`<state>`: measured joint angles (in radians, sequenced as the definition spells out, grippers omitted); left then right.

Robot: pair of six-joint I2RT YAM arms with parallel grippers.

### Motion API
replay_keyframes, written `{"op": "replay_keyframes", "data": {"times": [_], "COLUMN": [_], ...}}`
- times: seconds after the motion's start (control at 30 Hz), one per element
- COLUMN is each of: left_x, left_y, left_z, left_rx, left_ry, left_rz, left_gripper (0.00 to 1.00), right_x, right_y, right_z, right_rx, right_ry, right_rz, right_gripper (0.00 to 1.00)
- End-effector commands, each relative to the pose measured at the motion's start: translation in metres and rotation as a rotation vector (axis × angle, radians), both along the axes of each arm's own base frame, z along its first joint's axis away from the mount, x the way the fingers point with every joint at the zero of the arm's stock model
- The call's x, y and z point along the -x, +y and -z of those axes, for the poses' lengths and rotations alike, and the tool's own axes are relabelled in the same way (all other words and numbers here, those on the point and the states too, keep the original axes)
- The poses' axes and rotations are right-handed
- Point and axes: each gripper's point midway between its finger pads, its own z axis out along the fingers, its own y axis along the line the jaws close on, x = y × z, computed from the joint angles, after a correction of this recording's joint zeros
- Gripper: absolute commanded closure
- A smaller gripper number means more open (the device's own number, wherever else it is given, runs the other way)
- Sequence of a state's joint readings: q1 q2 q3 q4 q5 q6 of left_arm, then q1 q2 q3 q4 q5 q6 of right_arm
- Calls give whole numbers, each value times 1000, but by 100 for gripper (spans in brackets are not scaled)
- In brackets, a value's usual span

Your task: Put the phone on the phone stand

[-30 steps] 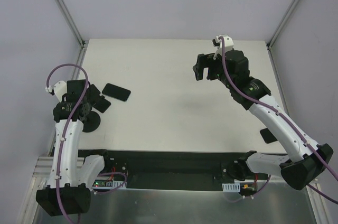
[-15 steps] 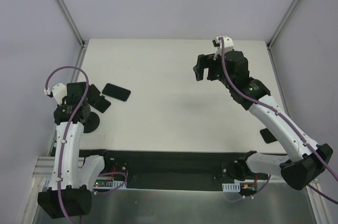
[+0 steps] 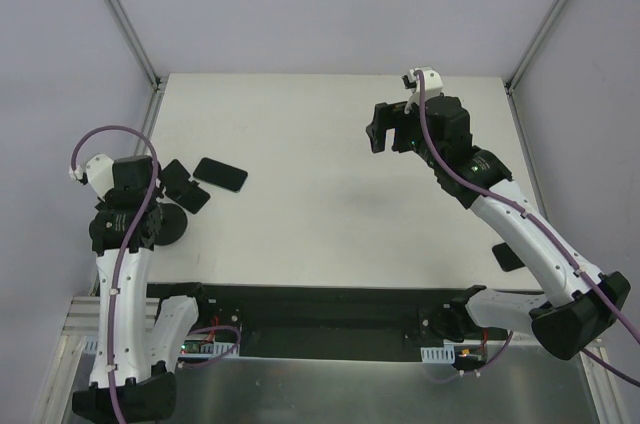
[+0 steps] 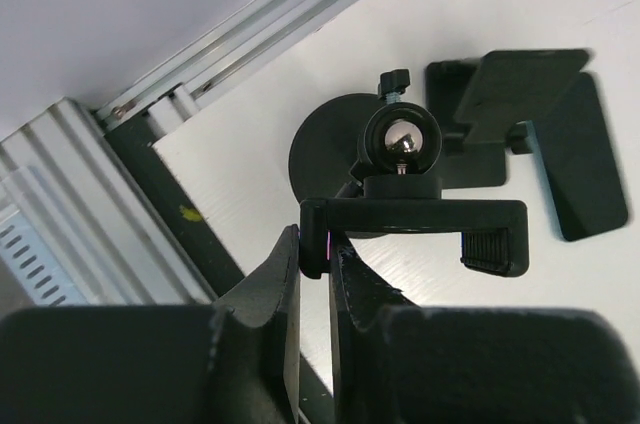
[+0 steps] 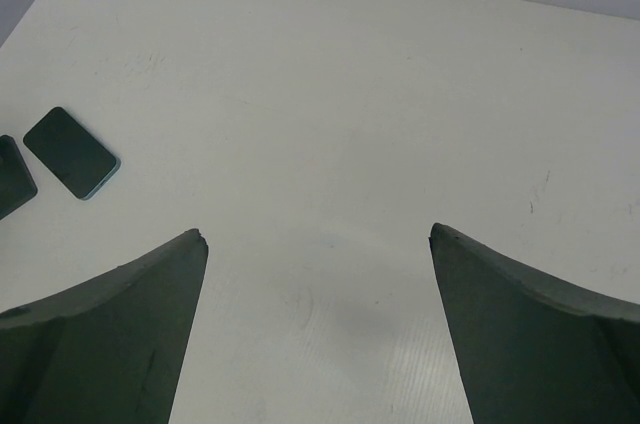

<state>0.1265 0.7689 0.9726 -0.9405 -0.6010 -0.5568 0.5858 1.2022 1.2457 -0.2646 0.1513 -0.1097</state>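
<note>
The phone (image 3: 220, 174), a flat black slab, lies on the white table right of the left arm; it also shows in the right wrist view (image 5: 70, 152). The phone stand's round base (image 3: 168, 227) sits near the table's left edge. In the left wrist view I see the base (image 4: 325, 144), a ball joint (image 4: 401, 140) and a black clamp bar (image 4: 420, 219) on top. My left gripper (image 4: 318, 244) (image 3: 148, 206) is shut on the left end of that clamp bar. My right gripper (image 3: 380, 129) (image 5: 315, 232) is open and empty, high over the back right of the table.
Two flat black plates (image 3: 175, 172) (image 3: 192, 197) lie between the stand and the phone; the left wrist view shows black plates (image 4: 520, 79) (image 4: 580, 169) beyond the base. The aluminium rail (image 4: 250, 39) and table edge run close on the left. A black piece (image 3: 503, 256) lies under the right arm.
My left arm has risen a little and moved slightly to the left, and the stand's base has shifted slightly with it. The phone and the right arm have not moved.
</note>
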Motion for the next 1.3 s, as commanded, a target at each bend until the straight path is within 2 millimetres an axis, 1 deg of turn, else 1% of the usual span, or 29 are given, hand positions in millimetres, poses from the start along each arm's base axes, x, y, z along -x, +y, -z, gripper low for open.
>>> {"op": "replay_keyframes", "data": {"times": [0.0,0.03,0.07,0.13,0.17,0.2,0.27,0.3,0.33,0.37,0.4,0.43,0.47,0.5,0.53,0.6,0.63,0.67,0.7,0.73,0.77,0.8,0.83,0.87,0.9,1.0,1.03,1.17,1.27], "left_x": [-25,-29,-40,-53,-65,-73,-91,-96,-106,-110,-115,-124,-125,-132,-143,-152,-167,-174,-178,-194,-200,-204,-214,-219,-222,-229,-229,-226,-225], "left_y": [-11,-16,-29,-45,-53,-72,-90,-105,-110,-127,-137,-141,-168,-179,-194,-227,-240,-249,-263,-269,-273,-282,-289,-293,-297,-312,-315,-326,-323], "left_z": [-73,-79,-85,-104,-115,-126,-138,-146,-144,-147,-155,-152,-155,-159,-150,-153,-137,-146,-142,-126,-130,-125,-108,-107,-99,-60,-54,-26,-8], "left_rx": [37,56,102,131,147,202,251,294,315,332,318,292,291,271,279,275,268,243,241,229,219,217,215,206,204,222,234,280,265], "left_ry": [-308,-329,-365,-424,-467,-500,-531,-549,-531,-528,-533,-506,-496,-501,-467,-451,-389,-395,-374,-323,-327,-309,-263,-255,-233,-140,-127,-70,-31], "left_rz": [54,79,145,255,311,413,511,582,603,670,720,719,806,855,894,999,1016,1048,1081,1072,1070,1084,1084,1094,1100,1105,1101,1089,1064], "left_gripper": [100,100,100,100,100,100,100,100,100,100,100,100,100,100,100,100,100,100,100,100,100,100,100,100,100,100,100,100,100], "right_x": [-9,-10,-11,-13,-14,-17,-18,-20,-21,-21,-23,-23,-24,-25,-26,-28,-30,-31,-33,-34,-36,-36,-37,-39,-40,-44,-45,-50,-55], "right_y": [-5,-6,-8,-13,-16,-23,-30,-37,-40,-42,-47,-49,-52,-54,-56,-59,-61,-63,-66,-66,-69,-70,-71,-73,-74,-76,-75,-65,-53], "right_z": [-13,-12,-12,-7,-5,-5,-2,0,1,4,5,5,6,8,8,11,14,15,16,19,20,20,24,26,26,30,32,36,41], "right_rx": [-12,-8,-1,15,25,39,51,55,55,58,60,60,61,65,65,71,73,73,72,74,75,73,79,81,84,89,91,68,29], "right_ry": [-56,-56,-57,-51,-48,-52,-47,-44,-42,-37,-35,-35,-32,-29,-30,-24,-17,-14,-10,-2,2,4,14,20,23,33,39,59,81], "right_rz": [27,31,36,53,62,88,112,135,141,146,159,164,171,179,185,203,211,220,228,232,240,244,246,253,259,270,270,248,218], "right_gripper": [4,4,4,4,4,4,4,4,4,4,4,4,4,4,4,4,4,4,4,4,4,4,4,4,4,4,4,4,4]}}
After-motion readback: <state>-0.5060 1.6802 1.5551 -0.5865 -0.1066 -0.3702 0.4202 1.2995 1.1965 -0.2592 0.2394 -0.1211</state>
